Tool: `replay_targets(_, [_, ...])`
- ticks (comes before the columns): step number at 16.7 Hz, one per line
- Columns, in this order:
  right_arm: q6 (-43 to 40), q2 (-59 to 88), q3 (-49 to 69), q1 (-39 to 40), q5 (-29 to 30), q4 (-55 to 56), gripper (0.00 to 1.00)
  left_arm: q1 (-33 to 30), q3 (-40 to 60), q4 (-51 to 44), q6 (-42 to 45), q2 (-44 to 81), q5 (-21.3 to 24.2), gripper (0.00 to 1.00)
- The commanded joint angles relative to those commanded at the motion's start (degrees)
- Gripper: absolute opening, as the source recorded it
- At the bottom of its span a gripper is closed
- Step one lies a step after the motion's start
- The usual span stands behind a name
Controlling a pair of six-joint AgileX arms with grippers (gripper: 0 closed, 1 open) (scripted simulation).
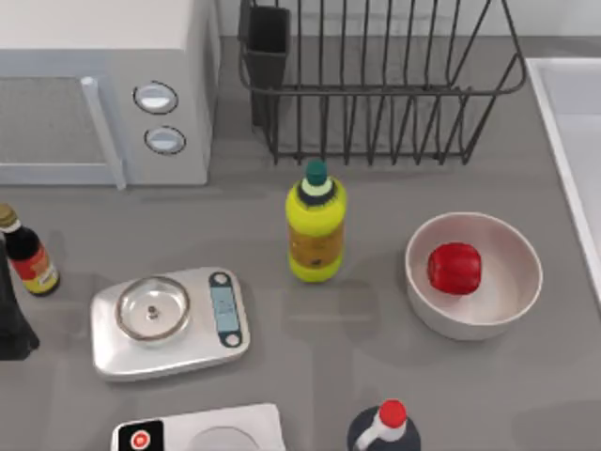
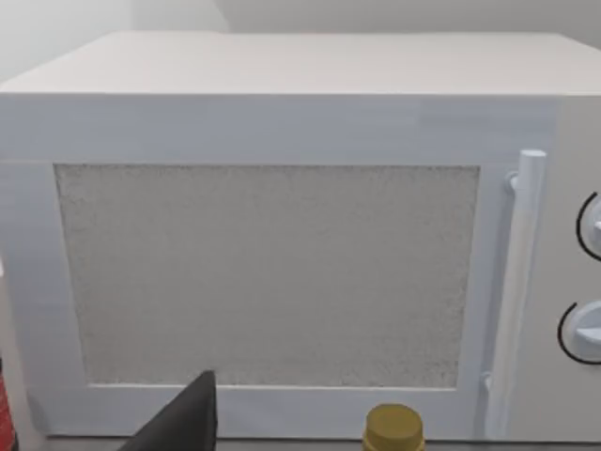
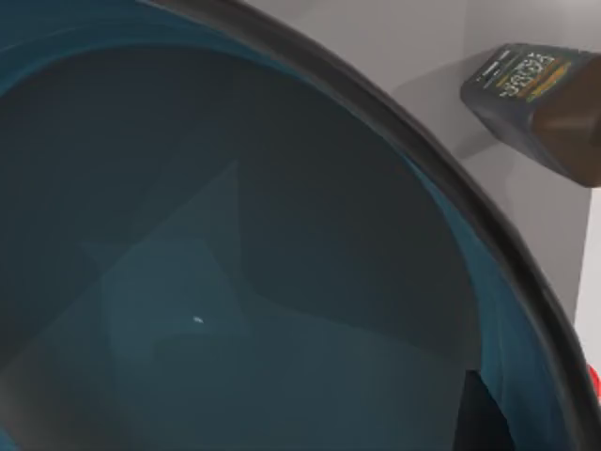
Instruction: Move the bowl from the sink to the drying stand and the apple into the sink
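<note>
The apple (image 1: 454, 268) is small, red and blocky, and it lies inside a white bowl (image 1: 515, 305) at the table's right. The drying stand (image 1: 394, 122), a black wire rack with a dark cup (image 1: 267, 47) at its left corner, stands at the back. A strip of the white sink (image 1: 571, 132) runs along the right edge. In the right wrist view the teal-blue bowl (image 3: 235, 263) is very close, its dark rim (image 3: 441, 178) curving across, with my right gripper holding it by the rim. My left gripper (image 1: 9, 324) is a dark shape at the far left edge, facing the microwave (image 2: 282, 272).
A yellow bottle (image 1: 315, 230) stands mid-table in front of the rack. The microwave (image 1: 103, 85) is at the back left, with a kitchen scale (image 1: 169, 319) and a small sauce bottle (image 1: 28, 254) in front. A red-capped bottle (image 1: 385, 427) and a white device (image 1: 202, 434) sit at the front edge.
</note>
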Motion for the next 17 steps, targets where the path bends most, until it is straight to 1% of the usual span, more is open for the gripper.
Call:
replay_targets(4, [1.8, 0.5, 0.6, 2.1, 1.3, 1.8, 0.00, 0.0, 0.0, 0.0, 0.0, 0.0, 0.0, 1.00])
replay_targets(7, [7.2, 1.7, 2.0, 9.3, 5.7, 8.1, 0.00, 0.0, 0.0, 0.0, 0.0, 0.0, 0.0, 1.00])
replay_targets(10, [14.7, 3.5, 3.4, 21.9, 12.5, 18.2, 0.00, 0.0, 0.0, 0.0, 0.0, 0.0, 0.0, 1.00])
replay_targets(17, [32.1, 7.4, 4.6, 58.9, 31.8, 51.3, 0.00, 0.0, 0.0, 0.0, 0.0, 0.0, 0.0, 1.00])
